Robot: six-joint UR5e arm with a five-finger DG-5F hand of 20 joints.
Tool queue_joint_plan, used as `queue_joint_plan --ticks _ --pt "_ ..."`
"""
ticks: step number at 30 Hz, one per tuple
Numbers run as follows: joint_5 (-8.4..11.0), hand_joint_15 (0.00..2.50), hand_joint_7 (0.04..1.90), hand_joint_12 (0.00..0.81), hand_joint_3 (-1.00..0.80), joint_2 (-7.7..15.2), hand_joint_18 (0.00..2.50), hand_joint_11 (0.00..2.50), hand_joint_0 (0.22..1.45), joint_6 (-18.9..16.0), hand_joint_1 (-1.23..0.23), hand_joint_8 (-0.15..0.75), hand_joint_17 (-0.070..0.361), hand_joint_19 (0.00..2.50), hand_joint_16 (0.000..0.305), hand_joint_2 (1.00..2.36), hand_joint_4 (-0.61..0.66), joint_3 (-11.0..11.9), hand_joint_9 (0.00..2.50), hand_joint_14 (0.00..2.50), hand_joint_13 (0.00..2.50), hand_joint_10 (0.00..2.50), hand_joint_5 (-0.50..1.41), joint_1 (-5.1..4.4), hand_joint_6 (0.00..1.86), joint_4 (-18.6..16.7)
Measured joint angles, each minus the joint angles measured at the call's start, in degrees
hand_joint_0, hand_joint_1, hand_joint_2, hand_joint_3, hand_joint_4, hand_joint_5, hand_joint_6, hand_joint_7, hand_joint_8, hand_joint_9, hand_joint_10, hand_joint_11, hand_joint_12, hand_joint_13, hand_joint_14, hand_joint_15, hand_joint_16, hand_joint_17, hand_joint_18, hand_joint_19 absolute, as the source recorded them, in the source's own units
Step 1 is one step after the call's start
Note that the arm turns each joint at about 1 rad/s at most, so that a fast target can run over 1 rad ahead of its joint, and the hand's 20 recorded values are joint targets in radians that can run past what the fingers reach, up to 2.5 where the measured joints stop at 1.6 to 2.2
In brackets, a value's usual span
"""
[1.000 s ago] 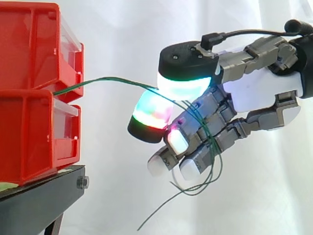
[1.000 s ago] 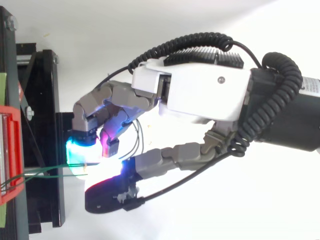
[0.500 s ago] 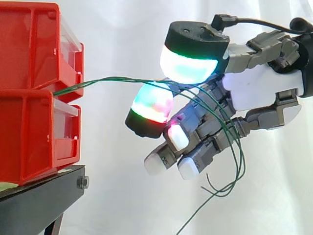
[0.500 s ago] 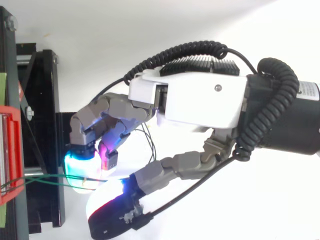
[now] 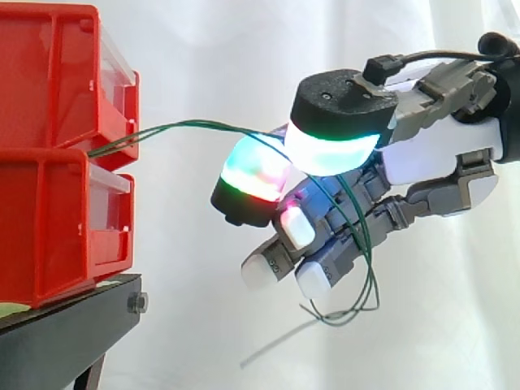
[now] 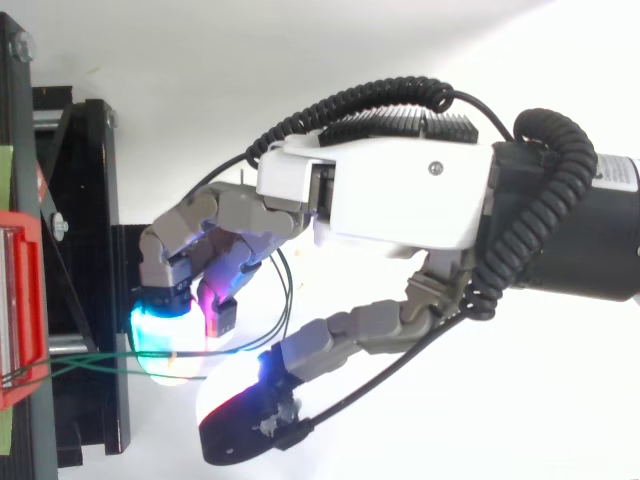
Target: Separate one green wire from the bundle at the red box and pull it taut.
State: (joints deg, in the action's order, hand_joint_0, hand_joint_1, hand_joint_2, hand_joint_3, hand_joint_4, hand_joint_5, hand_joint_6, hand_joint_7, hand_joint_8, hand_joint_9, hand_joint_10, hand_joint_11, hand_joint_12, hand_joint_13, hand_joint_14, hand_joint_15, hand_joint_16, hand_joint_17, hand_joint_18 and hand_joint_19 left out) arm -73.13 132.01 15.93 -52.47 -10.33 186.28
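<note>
Green wires (image 5: 183, 123) arc slack from the red box (image 5: 49, 211), left of the hand (image 5: 431, 154), reach it and loop below it. Several strands come along together. I can't tell whether the hand grips any. Separating and tightening remain, I judge.

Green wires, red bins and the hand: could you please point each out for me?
Green wires (image 5: 175, 124), side view, on the arc between bins and hand.
Red bins (image 5: 41, 227), side view, on the lower bin's side wall.
Hand (image 5: 431, 154), side view, on its white palm.
</note>
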Motion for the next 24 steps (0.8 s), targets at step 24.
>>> queue_joint_plan --ticks 24 --pt "-0.73 0.27 1.04 0.330 -0.24 0.0 0.71 0.69 0.59 0.0 -0.68 0.300 0.114 0.35 0.051 1.02 0.16 0.4 0.84 0.01 0.67 0.02 -0.20 1.43 0.89 -0.1"
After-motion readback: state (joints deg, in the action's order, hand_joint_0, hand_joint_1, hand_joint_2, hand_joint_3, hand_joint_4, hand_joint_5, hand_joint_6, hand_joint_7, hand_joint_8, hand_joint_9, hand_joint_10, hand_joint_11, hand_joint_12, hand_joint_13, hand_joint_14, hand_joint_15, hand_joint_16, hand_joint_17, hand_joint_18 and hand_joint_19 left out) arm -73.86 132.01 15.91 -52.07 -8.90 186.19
